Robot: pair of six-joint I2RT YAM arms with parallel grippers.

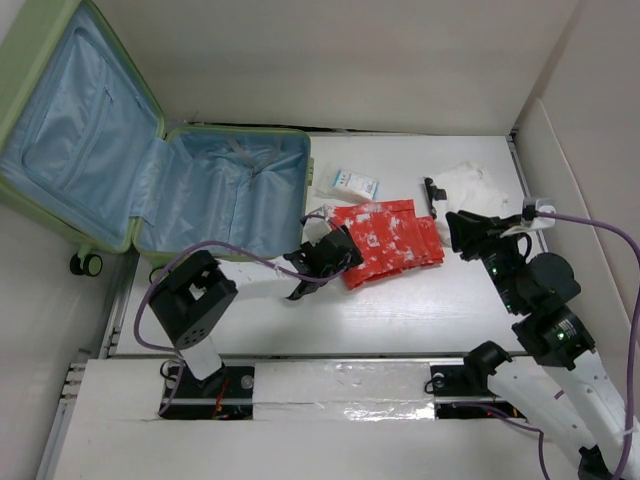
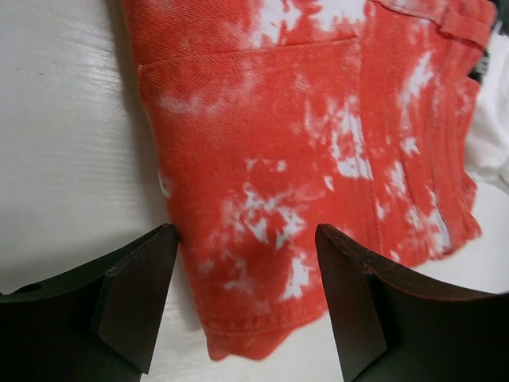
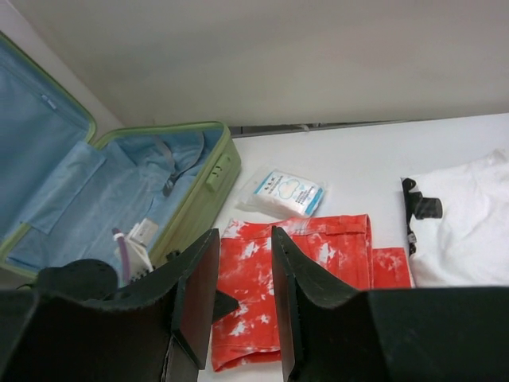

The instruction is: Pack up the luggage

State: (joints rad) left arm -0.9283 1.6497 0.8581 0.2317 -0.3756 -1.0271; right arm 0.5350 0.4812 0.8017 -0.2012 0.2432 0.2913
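luggage (image 1: pixel 150 170) lies open at 10 o'clock on the desk (image 1: pixel 420 310) | stiff bulky shell, I judge; grip lid rim | my left end effector (image 2: pixel 246 235) released, straddling soft red shorts (image 2: pixel 278 119) | right end effector (image 3: pixel 245 235) narrowly parted, empty

The pale green hard-shell suitcase (image 1: pixel 235 195) lies open at the far left of the table (image 1: pixel 420 310), its light blue lined base flat and its lid tilted up leftward.
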